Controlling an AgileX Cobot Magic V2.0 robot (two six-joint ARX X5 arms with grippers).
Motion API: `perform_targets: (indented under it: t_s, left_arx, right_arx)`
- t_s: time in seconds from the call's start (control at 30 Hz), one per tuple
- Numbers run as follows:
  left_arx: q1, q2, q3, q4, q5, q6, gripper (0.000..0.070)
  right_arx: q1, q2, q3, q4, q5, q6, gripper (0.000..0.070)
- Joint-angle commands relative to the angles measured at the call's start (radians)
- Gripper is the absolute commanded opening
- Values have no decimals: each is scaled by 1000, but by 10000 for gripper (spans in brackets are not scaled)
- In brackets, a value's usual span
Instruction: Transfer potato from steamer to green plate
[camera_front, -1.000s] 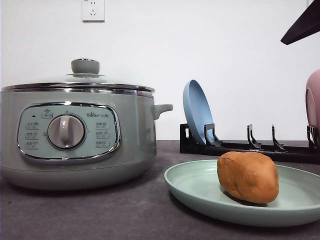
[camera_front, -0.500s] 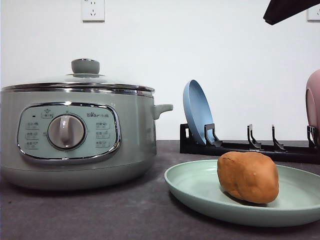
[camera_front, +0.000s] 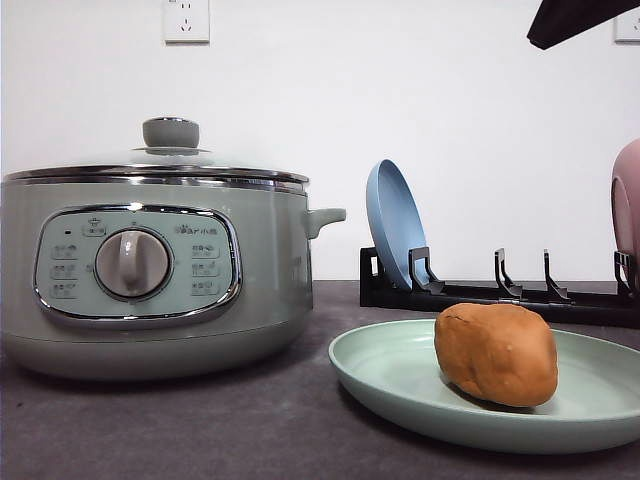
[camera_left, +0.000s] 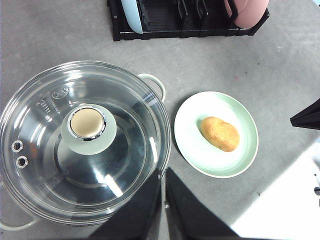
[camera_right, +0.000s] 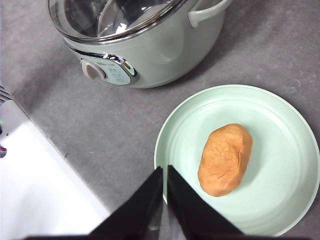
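The potato (camera_right: 225, 159) lies on the green plate (camera_right: 280, 110) beside the steamer (camera_front: 150, 270); firm, rollable, best gripped across its middle. Both tools' fingers are together, holding nothing.

Potato (camera_right: 225, 159) on green plate (camera_right: 280, 107) beside lidded steamer (camera_right: 150, 52), claw (camera_right: 164, 192) closed above.

Both grippers, left gripper (camera_left: 163, 200) and right gripper (camera_right: 163, 200), have matte black (wedge-shaped) jaws.
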Motion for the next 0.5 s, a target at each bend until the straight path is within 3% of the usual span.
perform_targets:
  t_s: [0.0, 0.1, 0.23, 0.47]
  left_arx:
    - [-5, 14, 27, -29, 5, 2, 3]
    - [-5, 9, 27, -27, 5, 5, 3]
    - [16, -41, 25, 23, 1, 76, 3]
    - [182, -261, -118, 425, 0, 80, 3]
  right_arx:
    - [4, 7, 18, 10, -6, -9, 1]
    - [4, 7, 18, 10, -6, -9, 1]
    - [4, 7, 18, 10, -6, -9, 1]
    - [4, 7, 18, 10, -6, -9, 1]
